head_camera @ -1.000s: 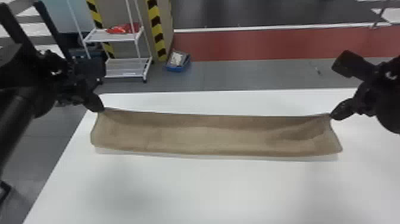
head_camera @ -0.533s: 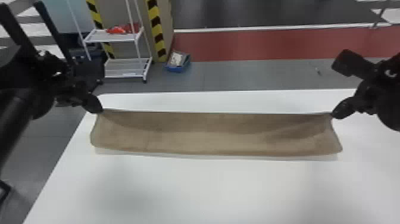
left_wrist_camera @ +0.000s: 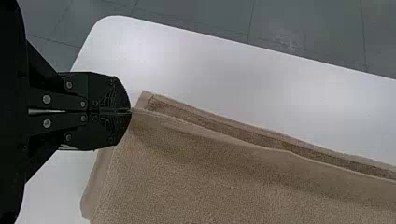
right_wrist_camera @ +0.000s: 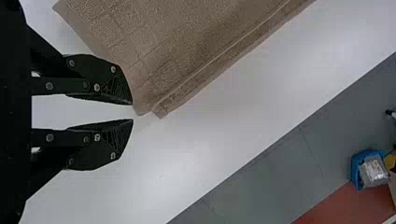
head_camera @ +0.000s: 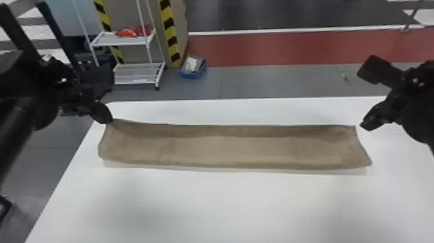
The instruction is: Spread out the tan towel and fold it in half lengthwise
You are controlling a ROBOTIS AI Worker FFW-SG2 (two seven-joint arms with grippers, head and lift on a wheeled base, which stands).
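Note:
The tan towel [head_camera: 232,148] lies as a long doubled strip across the white table, its far edges close together. At its far left corner is my left gripper [head_camera: 111,120]; in the left wrist view the left gripper [left_wrist_camera: 130,111] is shut on the upper layer's corner, with the lower layer's edge showing just beyond. My right gripper [head_camera: 364,126] is just off the far right corner. In the right wrist view, the right gripper [right_wrist_camera: 133,112] stands open with nothing between its fingers, and the towel corner [right_wrist_camera: 145,105] lies right beside one fingertip.
The white table [head_camera: 226,206] extends in front of the towel, with a narrow strip of it behind. On the floor past the table stand a white rack [head_camera: 139,76] and a blue bin [head_camera: 192,74].
My right gripper has let go of the towel's far right corner and moved slightly right, away from it. The left gripper has kept its place at the left corner.

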